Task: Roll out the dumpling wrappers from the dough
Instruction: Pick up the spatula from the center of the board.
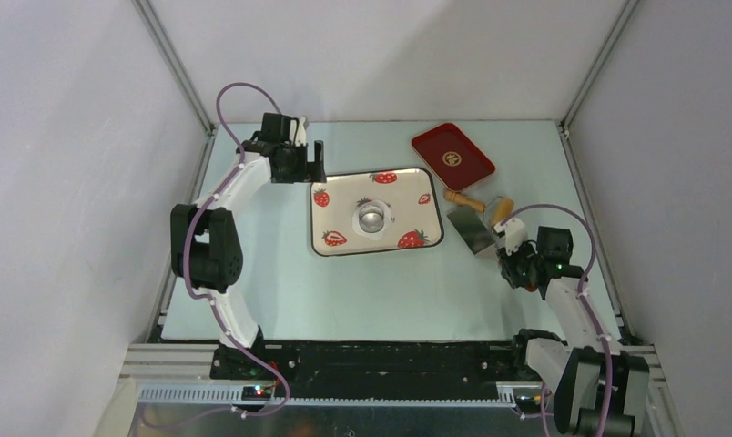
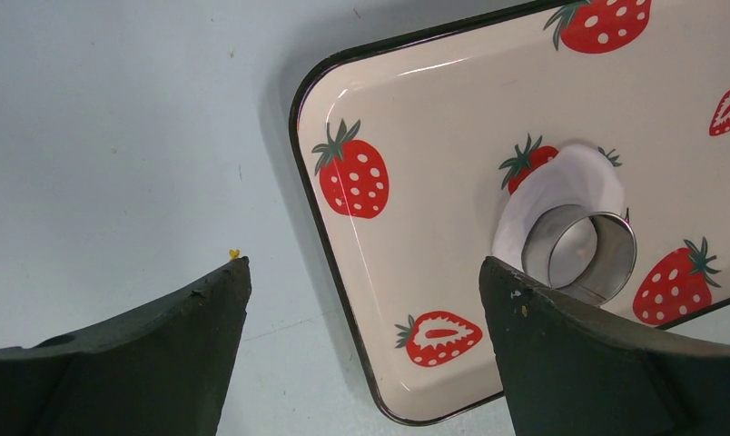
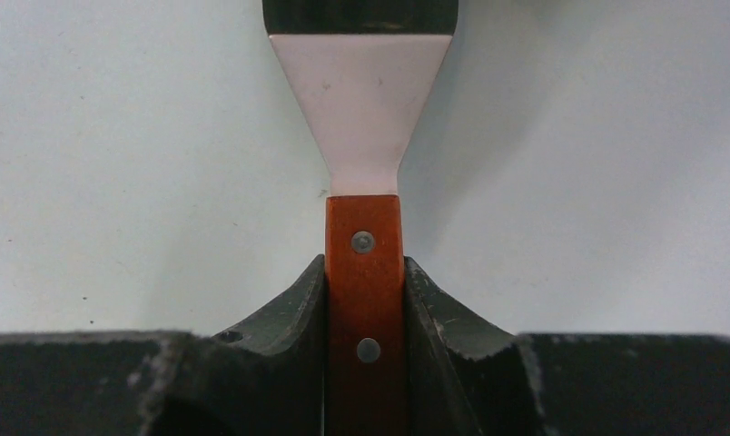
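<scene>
A thin flat white dumpling wrapper (image 2: 575, 175) lies in the middle of the strawberry-print tray (image 1: 344, 208), with a small silvery round cup (image 1: 371, 218) standing on it. The wrapper and cup (image 2: 579, 252) also show in the left wrist view. No dough lump shows. My left gripper (image 1: 312, 164) is open and empty, just off the tray's far left corner; in its own view (image 2: 361, 272) the jaws straddle the tray's edge (image 2: 330, 254). My right gripper (image 1: 508, 253) is shut on the wooden handle (image 3: 364, 291) of a metal scraper (image 1: 472, 231), right of the tray.
A red tray (image 1: 452, 157) lies at the back right. A wooden rolling pin (image 1: 462, 200) lies between it and the scraper blade (image 3: 361, 109). White walls close in the table on the left, back and right.
</scene>
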`<state>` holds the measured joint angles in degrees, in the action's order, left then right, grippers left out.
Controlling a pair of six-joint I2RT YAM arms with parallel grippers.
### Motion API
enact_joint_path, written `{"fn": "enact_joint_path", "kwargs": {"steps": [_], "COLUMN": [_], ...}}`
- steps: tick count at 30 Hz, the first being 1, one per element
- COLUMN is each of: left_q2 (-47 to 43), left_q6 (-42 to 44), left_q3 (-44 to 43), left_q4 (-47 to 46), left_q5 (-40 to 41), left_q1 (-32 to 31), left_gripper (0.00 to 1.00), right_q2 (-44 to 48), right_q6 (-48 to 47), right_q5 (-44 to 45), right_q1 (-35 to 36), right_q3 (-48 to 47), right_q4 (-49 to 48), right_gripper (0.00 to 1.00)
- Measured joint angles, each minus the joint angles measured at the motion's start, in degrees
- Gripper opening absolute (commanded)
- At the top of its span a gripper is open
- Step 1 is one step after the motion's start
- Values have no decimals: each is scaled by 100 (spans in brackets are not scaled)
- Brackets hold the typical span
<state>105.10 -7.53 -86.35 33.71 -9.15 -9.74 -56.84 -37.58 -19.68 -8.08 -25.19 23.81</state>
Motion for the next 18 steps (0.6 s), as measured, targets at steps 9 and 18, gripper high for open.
{"fn": "enact_joint_path", "kwargs": {"steps": [9,18], "left_q2": [0,188], "left_q6": [48,111], "left_q3": [-4,-503], "left_q4": [2,-13], "left_q5": [221,566], "left_q1": [0,0], "left_gripper": [100,100], "right_q2": [424,-525], "right_q6": [-616,-1228], "right_q5": [857,2339], "right_q1": [-42,1683], "right_q3": [-1537,-3899], "right_q4": [1397,2568], "right_gripper": [0,0]}}
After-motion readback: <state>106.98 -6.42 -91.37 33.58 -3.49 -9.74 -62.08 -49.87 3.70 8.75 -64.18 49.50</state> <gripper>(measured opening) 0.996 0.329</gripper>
